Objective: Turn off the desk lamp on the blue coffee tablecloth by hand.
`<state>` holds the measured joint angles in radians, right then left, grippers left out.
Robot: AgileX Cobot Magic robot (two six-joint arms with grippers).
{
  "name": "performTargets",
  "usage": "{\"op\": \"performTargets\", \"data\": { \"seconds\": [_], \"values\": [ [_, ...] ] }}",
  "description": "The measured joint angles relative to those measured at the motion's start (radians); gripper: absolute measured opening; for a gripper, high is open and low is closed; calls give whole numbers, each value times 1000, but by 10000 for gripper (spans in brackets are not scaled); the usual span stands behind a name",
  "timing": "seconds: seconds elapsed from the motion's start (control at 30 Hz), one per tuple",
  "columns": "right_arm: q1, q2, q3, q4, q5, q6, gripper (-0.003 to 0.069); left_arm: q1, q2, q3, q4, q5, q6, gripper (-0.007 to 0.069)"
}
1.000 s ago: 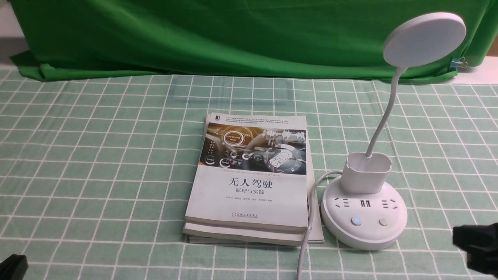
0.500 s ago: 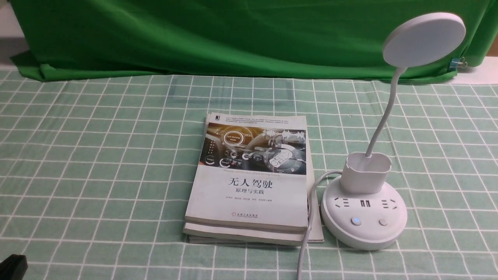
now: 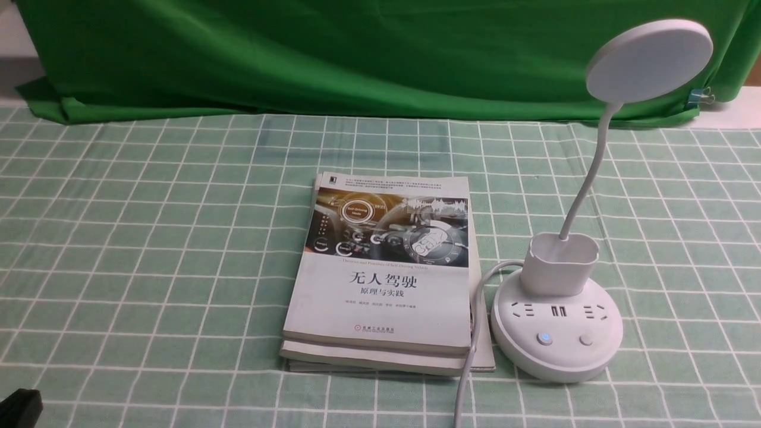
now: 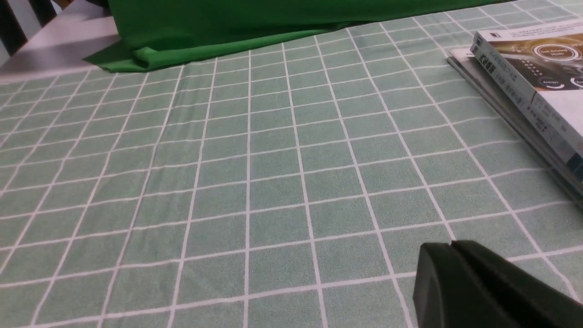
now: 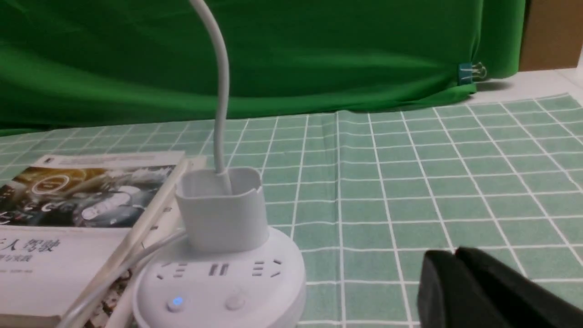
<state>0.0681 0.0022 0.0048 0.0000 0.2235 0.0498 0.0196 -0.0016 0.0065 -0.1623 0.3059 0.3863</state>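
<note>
The white desk lamp [image 3: 556, 339] stands on the blue coffee tablecloth [image 3: 148, 238], right of the books. Its disc head [image 3: 649, 59] is raised on a thin neck over the cup holder [image 3: 559, 261]. On the round base, the left button [image 3: 544, 339] glows blue and the right button [image 3: 586, 339] is plain. In the right wrist view my right gripper [image 5: 455, 252] is shut and empty, low over the cloth beside the lamp base [image 5: 218, 291] and apart from it. It is out of the front view. My left gripper [image 4: 453, 244] is shut and empty, far from the lamp.
Stacked books [image 3: 380, 273] lie left of the lamp, and the lamp's white cord [image 3: 469, 356] runs between them toward the front edge. A dark green backdrop cloth [image 3: 357, 53] hangs at the back. The left arm's black tip [image 3: 18, 410] shows at the front left corner.
One second ago my right gripper showed at the right edge of the front view. It has since drawn back out of that view. The lamp, books and left arm have not moved.
</note>
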Motion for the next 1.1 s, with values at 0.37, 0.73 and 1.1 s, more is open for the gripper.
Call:
{"op": "performTargets", "data": {
  "seconds": [0.37,0.73,1.1],
  "values": [
    [0,0,0,6,1,-84,33,0,0,0,0,0,0,0],
    [0,0,0,14,1,-72,33,0,0,0,0,0,0,0],
    [0,0,0,15,1,-50,46,0,0,0,0,0,0,0]
  ]
}}
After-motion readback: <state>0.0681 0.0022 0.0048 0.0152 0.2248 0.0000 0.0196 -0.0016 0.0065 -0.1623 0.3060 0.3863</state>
